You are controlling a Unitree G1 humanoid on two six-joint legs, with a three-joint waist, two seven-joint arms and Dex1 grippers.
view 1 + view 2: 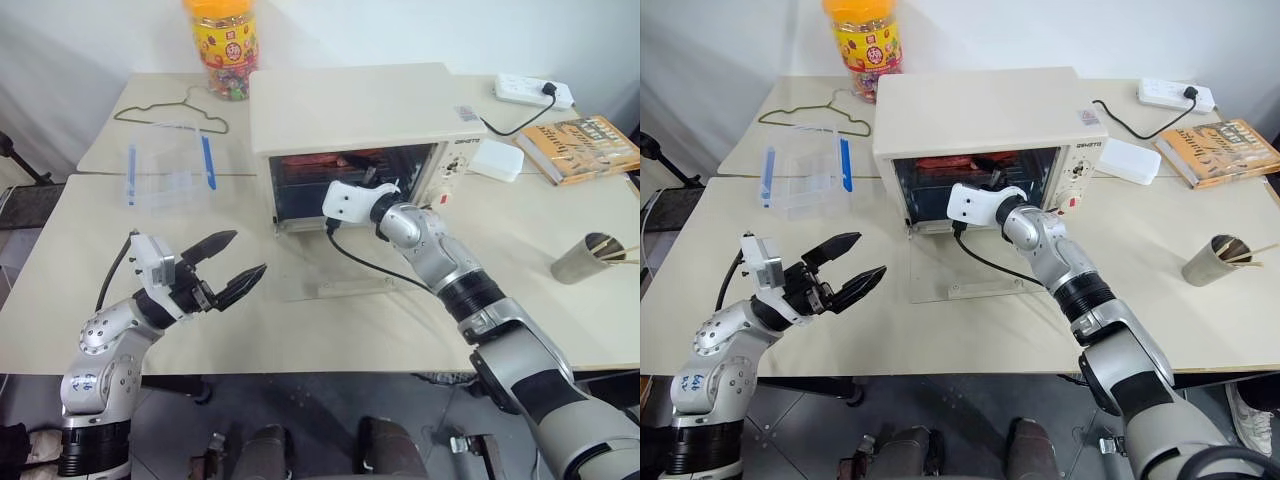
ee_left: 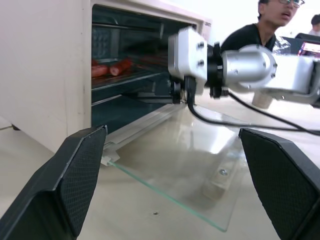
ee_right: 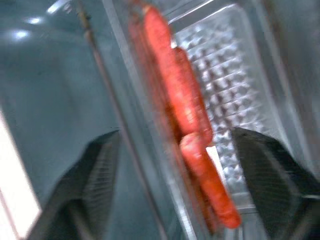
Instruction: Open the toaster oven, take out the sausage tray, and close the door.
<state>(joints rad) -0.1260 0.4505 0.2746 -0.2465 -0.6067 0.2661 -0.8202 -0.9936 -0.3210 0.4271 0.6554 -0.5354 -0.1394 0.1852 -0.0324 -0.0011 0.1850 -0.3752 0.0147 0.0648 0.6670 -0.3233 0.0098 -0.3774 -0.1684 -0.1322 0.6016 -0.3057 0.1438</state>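
Note:
The cream toaster oven (image 1: pixel 350 105) stands at the middle of the table. Its glass door (image 1: pixel 330 275) lies folded down flat on the tabletop. Inside, the shiny sausage tray (image 3: pixel 225 75) holds several red-orange sausages (image 3: pixel 185 110). My right gripper (image 3: pixel 176 134) reaches into the oven mouth, its fingers (image 3: pixel 100 170) apart with the tray's front edge and the sausages between them. I cannot tell if they touch the tray. My left gripper (image 1: pixel 247 252) hovers open and empty over the table, left of the door.
A clear plastic box with blue stripes (image 1: pixel 170 165), a wire hanger (image 1: pixel 170 112) and a candy jar (image 1: pixel 225 45) sit at the back left. A power strip (image 1: pixel 533 92), a book (image 1: pixel 590 145) and a metal cup (image 1: pixel 590 258) are on the right. A person (image 2: pixel 260 25) sits beyond the table.

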